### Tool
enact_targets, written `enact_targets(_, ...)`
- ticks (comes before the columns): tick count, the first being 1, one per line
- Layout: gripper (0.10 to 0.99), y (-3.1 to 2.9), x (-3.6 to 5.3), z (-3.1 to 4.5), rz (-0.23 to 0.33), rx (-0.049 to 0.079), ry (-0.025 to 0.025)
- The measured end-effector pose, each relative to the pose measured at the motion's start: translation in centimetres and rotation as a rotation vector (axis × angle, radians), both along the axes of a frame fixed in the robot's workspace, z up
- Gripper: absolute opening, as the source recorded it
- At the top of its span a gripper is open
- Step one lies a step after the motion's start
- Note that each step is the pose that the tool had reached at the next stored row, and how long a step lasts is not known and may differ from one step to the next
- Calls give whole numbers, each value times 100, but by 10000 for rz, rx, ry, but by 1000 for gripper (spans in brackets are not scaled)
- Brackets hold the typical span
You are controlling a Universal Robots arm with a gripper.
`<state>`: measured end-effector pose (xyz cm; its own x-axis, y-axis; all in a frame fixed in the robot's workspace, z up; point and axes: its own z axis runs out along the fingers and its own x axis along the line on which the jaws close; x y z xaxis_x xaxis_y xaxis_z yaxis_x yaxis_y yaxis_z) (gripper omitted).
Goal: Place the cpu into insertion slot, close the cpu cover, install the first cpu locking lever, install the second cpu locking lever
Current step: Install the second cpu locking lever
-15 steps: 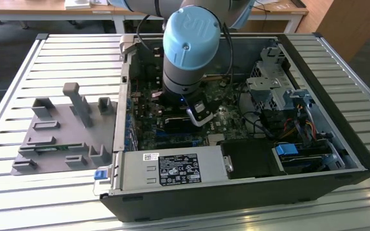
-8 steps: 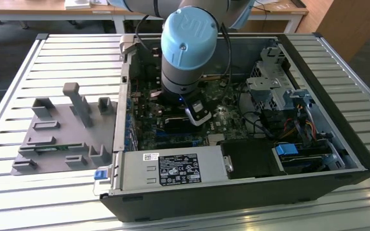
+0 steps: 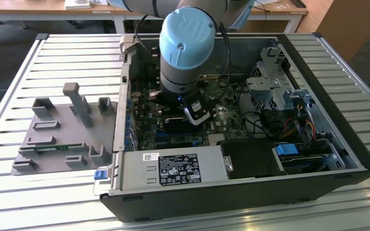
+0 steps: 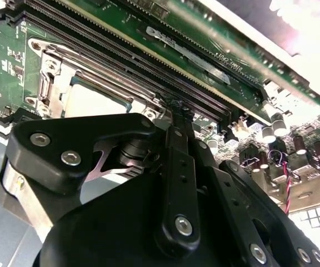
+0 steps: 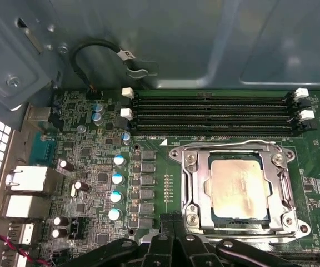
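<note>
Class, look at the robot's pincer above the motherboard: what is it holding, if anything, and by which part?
Nothing is held. The pincer is shut on itself beside the cpu cover, with the cpu seated beneath.

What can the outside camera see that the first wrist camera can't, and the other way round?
Exterior view: the whole computer case lying open on a slatted table, a grey tray on the exterior view's left, and the blue-jointed arm reaching down into the case.
First wrist view: the cpu in its socket, the cpu cover lying flat around it, and the long memory slots beside them.
Both: the green circuit board inside the case.
</note>
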<state>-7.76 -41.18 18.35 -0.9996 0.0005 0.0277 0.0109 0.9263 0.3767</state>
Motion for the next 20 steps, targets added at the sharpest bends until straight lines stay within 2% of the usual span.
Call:
enact_targets(7,106,3,-4,0,0,0,1)
enact_targets(11,106,-1,-4,25,0,0,0)
enact_targets(20,106,-9,-4,8,0,-3,1)
